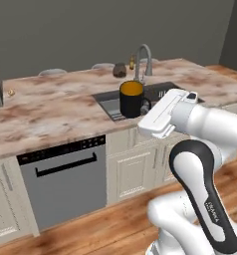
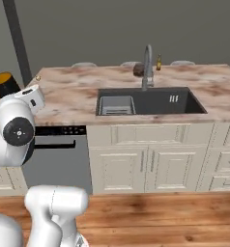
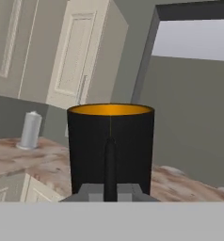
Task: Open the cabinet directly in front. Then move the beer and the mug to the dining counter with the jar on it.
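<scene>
The end effector [image 3: 110, 188] is clamped tight on the handle of the dark mug [image 1: 132, 99], holding it upright in the air over the near edge of the marbled worktop [image 1: 51, 107]. Far back on that slab, behind the faucet [image 1: 143, 60], the jar [image 1: 119, 70] and beer bottle [image 1: 132, 62] stand just beside each other.

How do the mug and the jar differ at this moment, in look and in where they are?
The mug is opaque black with a yellow-orange inside and a side handle; the jar is squat, round and brownish, with no handle visible. The mug is carried by the gripper near the sink; the jar stands on the dining counter at its far edge. Both are upright.
</scene>
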### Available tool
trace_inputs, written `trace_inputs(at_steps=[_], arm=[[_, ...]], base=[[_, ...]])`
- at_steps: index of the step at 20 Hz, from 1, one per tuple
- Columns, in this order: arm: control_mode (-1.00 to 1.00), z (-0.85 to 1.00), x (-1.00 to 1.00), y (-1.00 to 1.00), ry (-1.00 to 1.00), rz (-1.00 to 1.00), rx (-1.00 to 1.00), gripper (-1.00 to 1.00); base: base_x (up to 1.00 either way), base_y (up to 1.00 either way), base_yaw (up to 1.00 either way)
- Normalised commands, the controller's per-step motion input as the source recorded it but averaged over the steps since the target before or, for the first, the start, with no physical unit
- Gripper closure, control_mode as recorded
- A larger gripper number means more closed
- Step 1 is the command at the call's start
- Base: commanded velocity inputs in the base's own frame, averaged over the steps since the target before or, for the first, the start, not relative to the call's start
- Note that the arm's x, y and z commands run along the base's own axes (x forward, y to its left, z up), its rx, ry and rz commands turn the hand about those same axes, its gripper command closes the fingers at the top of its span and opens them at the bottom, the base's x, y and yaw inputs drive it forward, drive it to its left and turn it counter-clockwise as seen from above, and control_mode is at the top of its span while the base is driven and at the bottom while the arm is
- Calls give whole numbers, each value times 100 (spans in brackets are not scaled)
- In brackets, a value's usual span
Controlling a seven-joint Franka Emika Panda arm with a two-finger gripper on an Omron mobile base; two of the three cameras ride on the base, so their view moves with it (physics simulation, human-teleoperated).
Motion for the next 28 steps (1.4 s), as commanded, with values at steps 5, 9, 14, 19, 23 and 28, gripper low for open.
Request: trace_inputs(at_steps=[5,9,14,19,23,28], arm=[[100,0,0,0,0,0,0,100],[100,0,0,0,0,0,0,100],[100,0,0,0,0,0,0,100],[100,0,0,0,0,0,0,100],[100,0,0,0,0,0,0,100],[100,0,0,0,0,0,0,100]], base=[[100,-66,0],[100,-100,-6],[85,-100,-15],[24,-100,-25],[7,-100,-26],[22,-100,-17]])
